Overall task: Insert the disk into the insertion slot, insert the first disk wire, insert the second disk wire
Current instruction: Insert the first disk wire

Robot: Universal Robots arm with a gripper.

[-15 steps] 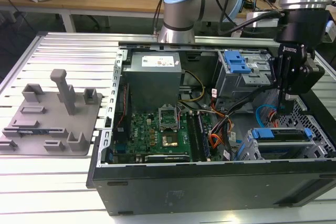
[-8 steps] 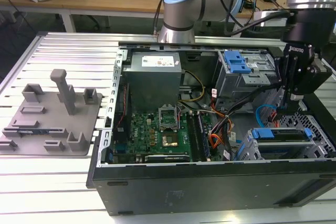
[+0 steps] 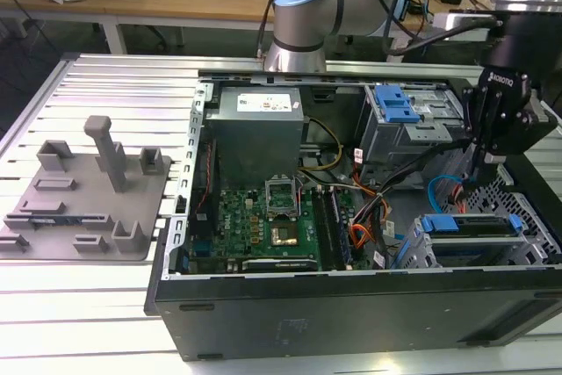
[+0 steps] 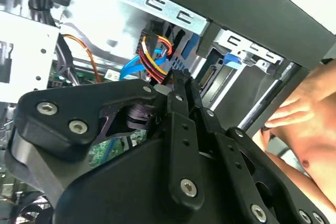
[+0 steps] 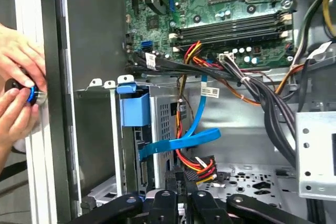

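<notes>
The gripper [image 5: 178, 176] hangs inside the open computer case [image 3: 351, 313], jaws drawn narrow and, as far as the wrist views show, pinching the black power plug [image 5: 199, 163] at the end of the red, yellow and black wires [image 5: 189, 56].

The case lies across the slotted counter [image 3: 114, 76], towards the counter edge on the exterior view's right. In the case's near corner on that side sits the insertion slot [image 3: 421, 248], and the disk [image 3: 470, 225] lies in it, so that step looks done. A blue flat wire [image 5: 181, 141] runs to the disk's rear edge; whether it is seated I cannot tell. A person's hands [image 5: 18, 93] are at the case's outer wall.

Judging from this, the plug should meet the disk's connector square, pushed straight in without tilt, with the wires kept off the blue flat wire.
</notes>
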